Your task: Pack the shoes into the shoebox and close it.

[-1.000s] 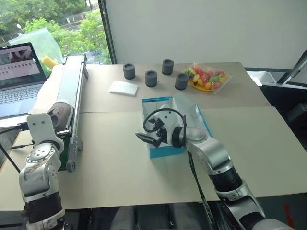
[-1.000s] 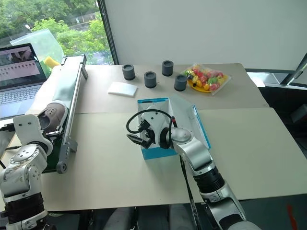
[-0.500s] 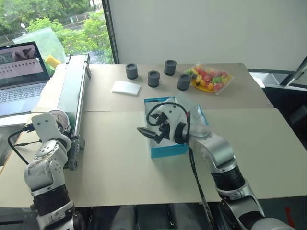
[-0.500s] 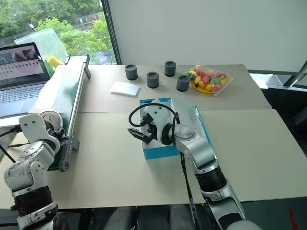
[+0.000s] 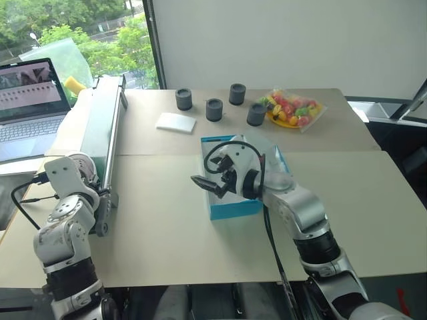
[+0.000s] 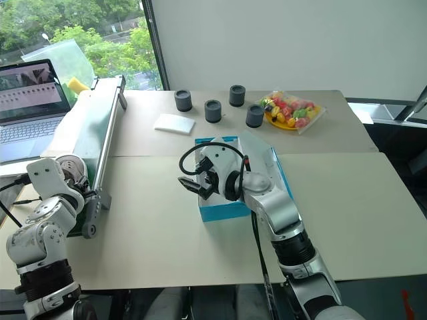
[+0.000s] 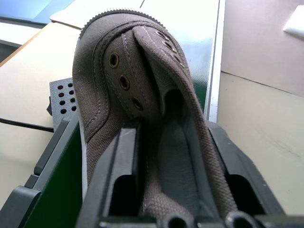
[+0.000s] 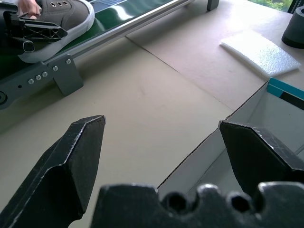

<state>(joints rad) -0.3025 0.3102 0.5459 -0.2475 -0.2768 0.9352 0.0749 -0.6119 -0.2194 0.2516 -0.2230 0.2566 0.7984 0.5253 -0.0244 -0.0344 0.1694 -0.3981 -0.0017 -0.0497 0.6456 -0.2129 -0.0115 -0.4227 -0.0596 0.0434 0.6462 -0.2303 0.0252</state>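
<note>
One dark grey canvas shoe (image 7: 142, 85) lies on the green conveyor belt (image 5: 100, 120) at the table's left edge. My left gripper (image 7: 171, 130) is shut on the shoe, one black finger (image 7: 118, 161) on each side of its opening. From the head the shoe (image 6: 70, 167) peeks out behind the left hand. The bright blue shoebox (image 5: 233, 208) stands in the middle of the table with its white inside showing and its lid open. My right gripper (image 8: 161, 123) hangs open over the box's near left corner, with nothing in it.
Several dark grey cups (image 5: 214, 109) stand at the back, with a flat white pad (image 5: 176, 122) beside them and a bag of colourful fruit (image 5: 293, 109) to the right. A laptop (image 5: 27, 93) sits left of the conveyor.
My left gripper's fingers have closed around the shoe and the wrist has rolled a little. The camera has shifted slightly. The right gripper has stayed open over the box.
</note>
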